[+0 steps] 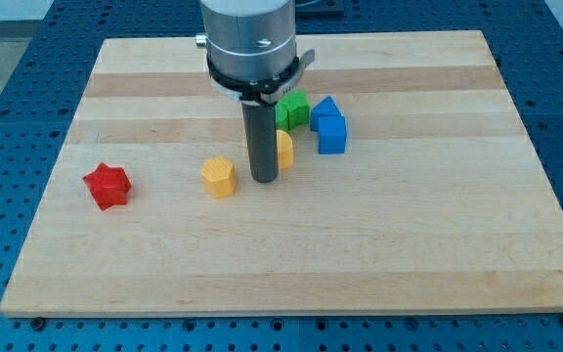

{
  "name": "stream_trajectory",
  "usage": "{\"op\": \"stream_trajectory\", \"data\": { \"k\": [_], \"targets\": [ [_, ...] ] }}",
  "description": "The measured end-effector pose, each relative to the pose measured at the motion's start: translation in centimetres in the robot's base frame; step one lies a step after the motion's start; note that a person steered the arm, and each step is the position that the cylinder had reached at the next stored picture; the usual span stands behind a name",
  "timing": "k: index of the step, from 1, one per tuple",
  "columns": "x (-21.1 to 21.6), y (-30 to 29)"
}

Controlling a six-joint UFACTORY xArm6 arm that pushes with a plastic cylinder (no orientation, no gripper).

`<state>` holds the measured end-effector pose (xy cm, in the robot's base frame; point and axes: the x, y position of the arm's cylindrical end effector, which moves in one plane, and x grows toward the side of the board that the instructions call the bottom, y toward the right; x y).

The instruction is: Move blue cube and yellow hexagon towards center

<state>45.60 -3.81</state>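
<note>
Blue plastic cube (332,135) sits to the view's right of my tip (265,180), a little toward the view's top, with a second blue block (324,110) of less certain shape touching it from behind and a green block (292,109) just beside that one. Closer in, the small yellow plastic hexagon (219,177) lies just to the view's left of my tip, apart from it by a narrow gap. Another yellow block (284,149) is tucked right behind the dark rod on the view's right; the rod hides most of it, so I cannot tell whether the two touch. A red star-shaped block (107,186) lies well apart at the view's left on the pale wooden board (438,244).

There is no claw here to be released or clenched: the arm ends in a plain rod that grasps nothing and can only shove.

Both task pieces look light, rigid and smooth-sided, so on this slick wood they should slide readily and may spin if struck off-centre. Taking hold is not possible; the sensible contact is a flat face, pushed through the block's middle. For the cube, that probably means its right-hand or far face, though the neighbouring blue block crowds the far side and could get dragged along. The hexagon's short facets give less bearing, so it will likely need a slow, squarely aimed nudge
</note>
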Motion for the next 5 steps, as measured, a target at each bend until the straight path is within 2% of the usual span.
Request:
{"op": "stream_trajectory", "data": {
  "k": [1,2,3,4,5],
  "targets": [
    [-0.8,0.0],
    [1.1,0.5],
    [1.5,4.8],
    [-1.3,10.3],
    [-4.0,13.3]
  ]
}}
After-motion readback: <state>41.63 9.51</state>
